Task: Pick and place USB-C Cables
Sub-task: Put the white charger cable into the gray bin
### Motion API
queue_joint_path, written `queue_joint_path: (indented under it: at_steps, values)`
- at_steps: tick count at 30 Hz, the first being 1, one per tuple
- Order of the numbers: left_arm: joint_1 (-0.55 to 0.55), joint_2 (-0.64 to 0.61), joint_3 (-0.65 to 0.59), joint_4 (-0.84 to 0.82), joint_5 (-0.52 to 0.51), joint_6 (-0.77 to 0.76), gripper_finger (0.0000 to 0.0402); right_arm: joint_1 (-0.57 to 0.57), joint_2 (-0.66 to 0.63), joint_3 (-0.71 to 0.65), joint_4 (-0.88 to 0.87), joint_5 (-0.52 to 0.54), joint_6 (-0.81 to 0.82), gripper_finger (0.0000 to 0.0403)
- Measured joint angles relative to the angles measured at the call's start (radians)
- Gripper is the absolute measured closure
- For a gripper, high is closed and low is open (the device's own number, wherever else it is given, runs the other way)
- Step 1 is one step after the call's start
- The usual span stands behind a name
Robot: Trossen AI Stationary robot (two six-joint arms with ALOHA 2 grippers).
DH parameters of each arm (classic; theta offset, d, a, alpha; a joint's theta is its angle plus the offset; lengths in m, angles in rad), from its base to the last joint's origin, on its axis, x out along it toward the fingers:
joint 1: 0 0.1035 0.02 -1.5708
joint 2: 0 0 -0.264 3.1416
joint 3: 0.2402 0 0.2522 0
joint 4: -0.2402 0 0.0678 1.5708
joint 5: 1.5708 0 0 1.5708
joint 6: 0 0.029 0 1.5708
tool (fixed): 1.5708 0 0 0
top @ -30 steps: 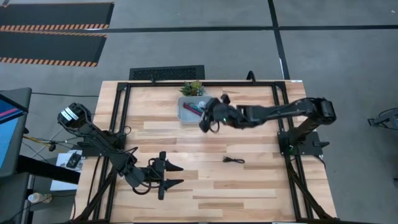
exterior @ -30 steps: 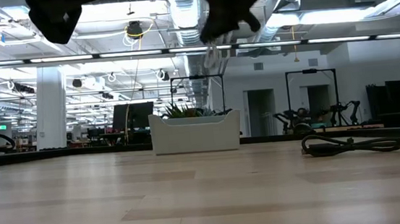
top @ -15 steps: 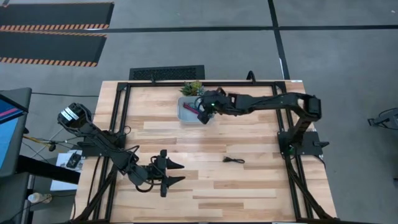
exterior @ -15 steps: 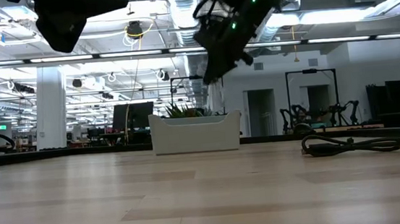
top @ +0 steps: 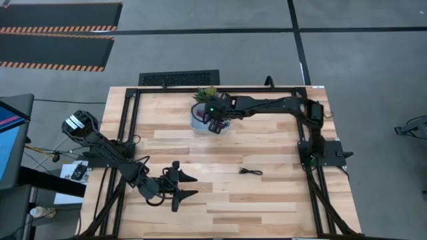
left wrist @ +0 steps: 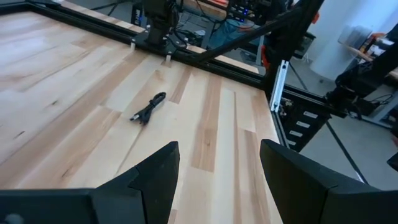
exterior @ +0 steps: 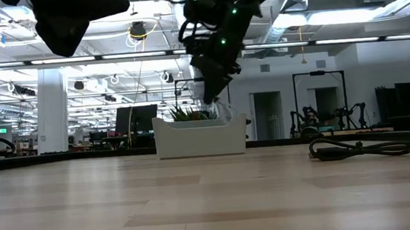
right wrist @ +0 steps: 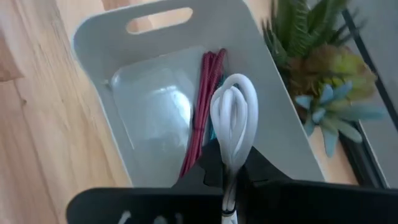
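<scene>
My right gripper (right wrist: 231,169) is over the light grey bin (right wrist: 273,81), shut on a white USB-C cable bundle (right wrist: 234,118). In the high view it (top: 215,125) reaches the bin (top: 199,119) at the table's far side. A dark red cable (right wrist: 206,106) lies on the bin's floor, with a bit of teal cable (right wrist: 212,133) beside it. A black cable (top: 251,172) lies flat on the table, seen also in the low view (exterior: 360,148) and left wrist view (left wrist: 148,107). My left gripper (top: 184,186) waits open near the near-left part of the table. My right gripper pinches the white cable bundle between its two fingers at one end of the coil (right wrist: 231,160). The looped end (right wrist: 235,90) sticks out past the fingertips. The fingers come from above, slanting down. The bundle is lifted clear, hanging at the bin's rim (exterior: 224,113).
A small green potted plant (top: 207,93) stands just beyond the bin, close to the right gripper (right wrist: 317,68). Black frame rails run along the table's left, right and far edges (top: 220,89). Bare wood lies between the bin and the black cable.
My right gripper, carrying the white cable, has come down over the bin, so the cable now hangs at the bin's rim. It has stayed shut on the cable.
</scene>
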Motion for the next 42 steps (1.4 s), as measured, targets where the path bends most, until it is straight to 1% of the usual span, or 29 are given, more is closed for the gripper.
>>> queue_joint_path:
  at_steps: [4, 9, 15, 24, 31, 36, 42]
  values:
    - [0.0, 0.0, 0.0, -0.003, -0.003, 0.0, 0.0187, 0.0, 0.051, 0.073, -0.049, -0.006, -0.03, 0.039]
    - [0.0, 0.0, 0.0, -0.012, -0.007, 0.0, 0.0187, 0.004, 0.119, 0.127, -0.072, -0.016, -0.045, 0.039]
    - [0.0, 0.0, 0.0, -0.017, -0.006, -0.002, 0.0187, 0.005, 0.196, 0.19, -0.123, -0.019, 0.009, 0.039]
    - [0.0, 0.0, 0.0, -0.018, -0.007, -0.002, 0.0187, 0.012, 0.295, 0.281, -0.239, -0.016, 0.019, 0.039]
    - [0.0, 0.0, 0.0, -0.023, -0.011, -0.003, 0.0187, 0.007, 0.299, 0.287, -0.246, -0.021, 0.013, 0.039]
    - [0.0, 0.0, 0.0, -0.023, -0.012, -0.012, 0.0187, 0.0, 0.299, 0.287, -0.26, -0.067, -0.001, 0.039]
    - [0.0, 0.0, 0.0, -0.025, -0.015, -0.015, 0.0187, -0.006, 0.299, 0.287, -0.279, -0.077, -0.014, 0.039]
